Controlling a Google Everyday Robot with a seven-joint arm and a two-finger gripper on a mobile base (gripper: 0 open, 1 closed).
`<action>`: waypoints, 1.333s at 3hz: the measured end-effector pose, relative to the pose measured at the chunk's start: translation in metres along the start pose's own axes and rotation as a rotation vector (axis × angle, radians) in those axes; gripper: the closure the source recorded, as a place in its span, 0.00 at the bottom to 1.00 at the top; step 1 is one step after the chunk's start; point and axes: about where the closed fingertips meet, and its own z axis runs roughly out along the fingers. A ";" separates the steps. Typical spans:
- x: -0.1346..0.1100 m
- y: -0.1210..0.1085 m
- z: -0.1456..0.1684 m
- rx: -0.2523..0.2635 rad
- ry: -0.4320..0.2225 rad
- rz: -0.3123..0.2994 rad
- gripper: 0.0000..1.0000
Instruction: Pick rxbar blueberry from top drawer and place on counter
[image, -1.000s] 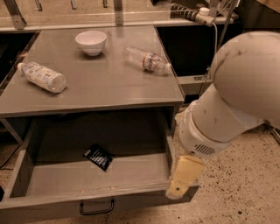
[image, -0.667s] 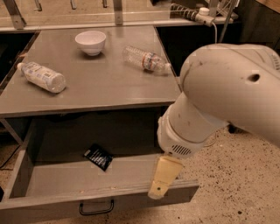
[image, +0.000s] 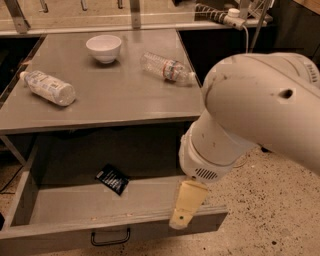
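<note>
jaws at drawer front edge; rxbar black, flat, inside

Speckled beige floor at right, dim warm light; back ledge w/ metal posts, white power strip top right; pincer hangs low centre, just left of floor

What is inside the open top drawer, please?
The rxbar blueberry lies in the top drawer, toward the back; the gripper, over its right front corner, hides that part.
</note>
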 end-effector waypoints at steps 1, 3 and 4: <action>-0.001 -0.001 0.040 -0.023 0.012 0.046 0.00; -0.002 -0.011 0.089 -0.061 0.030 0.126 0.00; -0.012 -0.005 0.103 -0.029 0.013 0.138 0.00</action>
